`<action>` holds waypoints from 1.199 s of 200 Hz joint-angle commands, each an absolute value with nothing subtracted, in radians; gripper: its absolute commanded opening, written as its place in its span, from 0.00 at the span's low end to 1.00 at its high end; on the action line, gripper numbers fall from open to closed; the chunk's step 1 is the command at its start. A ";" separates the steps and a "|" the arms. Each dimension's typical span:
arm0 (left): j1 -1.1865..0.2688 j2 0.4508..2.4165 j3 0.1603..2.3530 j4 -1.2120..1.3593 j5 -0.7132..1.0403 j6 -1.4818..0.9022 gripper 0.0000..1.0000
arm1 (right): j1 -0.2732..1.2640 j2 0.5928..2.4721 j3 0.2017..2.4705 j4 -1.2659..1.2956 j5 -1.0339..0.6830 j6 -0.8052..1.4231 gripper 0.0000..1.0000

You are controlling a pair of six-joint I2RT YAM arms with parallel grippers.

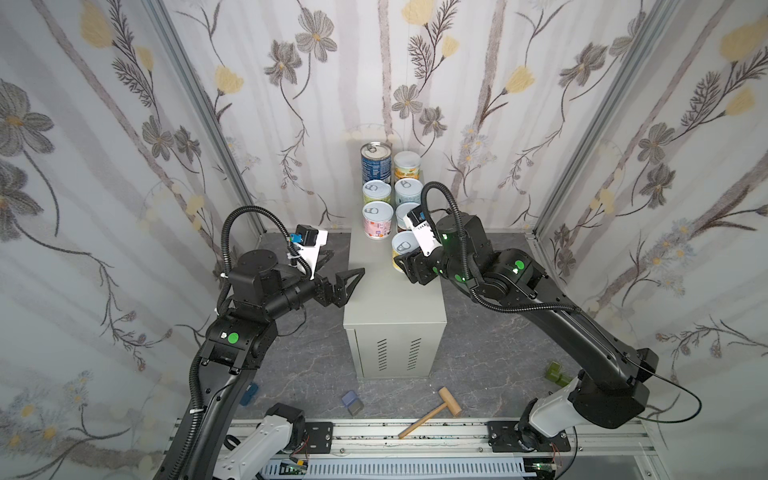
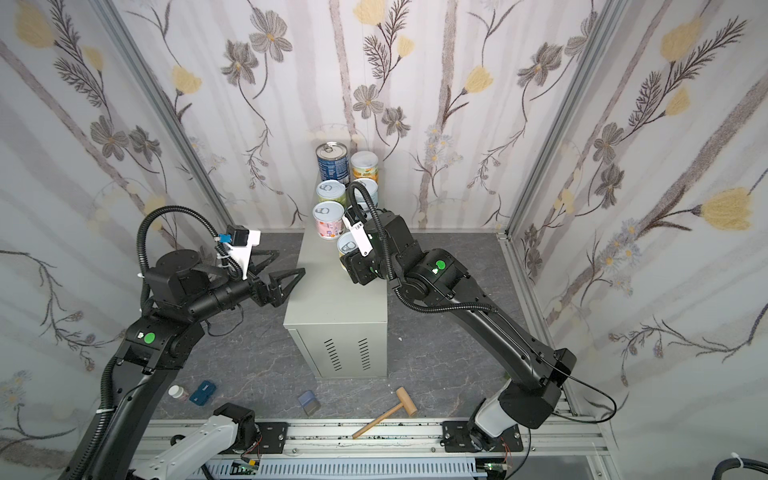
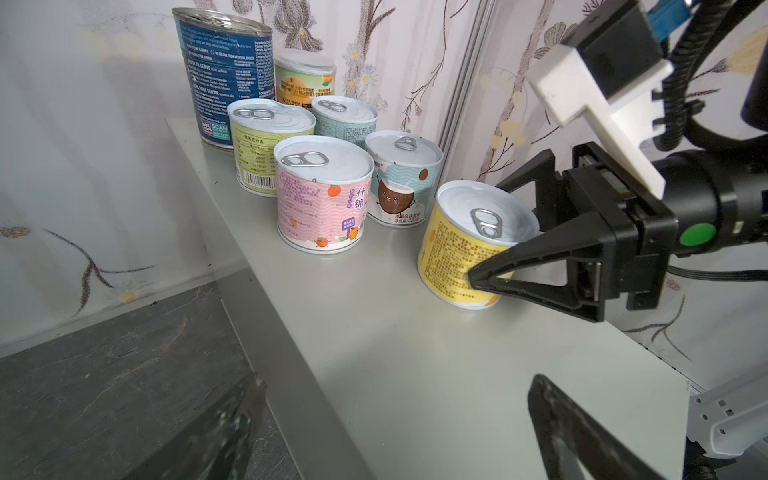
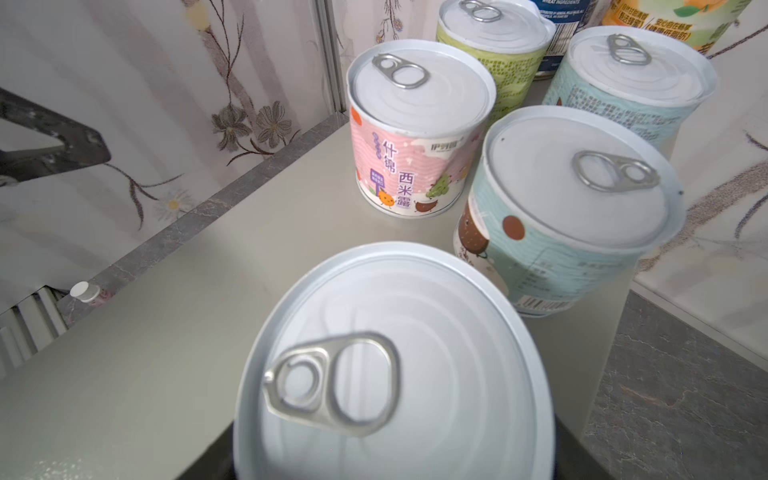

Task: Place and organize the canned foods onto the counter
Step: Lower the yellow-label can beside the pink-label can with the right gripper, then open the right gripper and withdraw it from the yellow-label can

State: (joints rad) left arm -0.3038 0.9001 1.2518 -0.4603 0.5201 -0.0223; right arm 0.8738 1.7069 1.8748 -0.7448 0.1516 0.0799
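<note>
Two strays lie nearest, at 6 o'clock on the marbled floor (image 1: 316, 374): a wooden mallet (image 1: 430, 409) and a blue-grey block (image 1: 352, 401), neither part of the job. Beyond them rises the worktop (image 1: 395, 307), a grey metal box with vent slots on its front and nothing on its near half.

At the worktop's 9 o'clock edge hangs the left gripper (image 1: 348, 262), jaws spread wide and holding nothing. From 3 o'clock the right gripper (image 3: 488, 232) reaches in, clamped on the yellow can (image 3: 449, 245) with one finger on each side of the label. That can rests base-down on the worktop, long axis upright or nearly so, ring-pull on top. The right arm is the one on it; the left gripper sits at its 9 o'clock, near but apart.

At the yellow can's 12 o'clock, across a small gap, stands the coconut can (image 3: 401, 187); the pink can (image 1: 378, 220) is at its 11 o'clock. The spot at its 9 o'clock is vacant. The move ahead looks like a short push toward 12 o'clock or a plain release, without bumping the coconut can.

Farther on come the green can (image 1: 377, 192) and pale-blue can (image 1: 408, 191), then the tall blue can (image 1: 376, 164) and orange-labelled can (image 1: 407, 165) by the wall. All seven stand in two columns, and the lids that show are sealed.
</note>
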 commanded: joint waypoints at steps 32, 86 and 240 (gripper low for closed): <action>-0.303 0.890 1.247 -0.440 0.531 -0.007 1.00 | 0.872 1.768 1.925 -0.721 0.099 0.079 0.64; -0.302 0.889 1.244 -0.435 0.533 -0.011 1.00 | 0.874 1.768 1.927 -0.724 0.108 0.077 0.64; -0.302 0.881 1.236 -0.429 0.531 -0.011 1.00 | 0.865 1.744 1.938 -0.707 0.100 0.076 0.93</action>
State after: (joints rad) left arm -0.3038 0.8814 1.2385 -0.4599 0.5209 -0.0189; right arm 0.8639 1.7702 1.9354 -0.7238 0.1116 0.0708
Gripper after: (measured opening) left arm 0.997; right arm 0.822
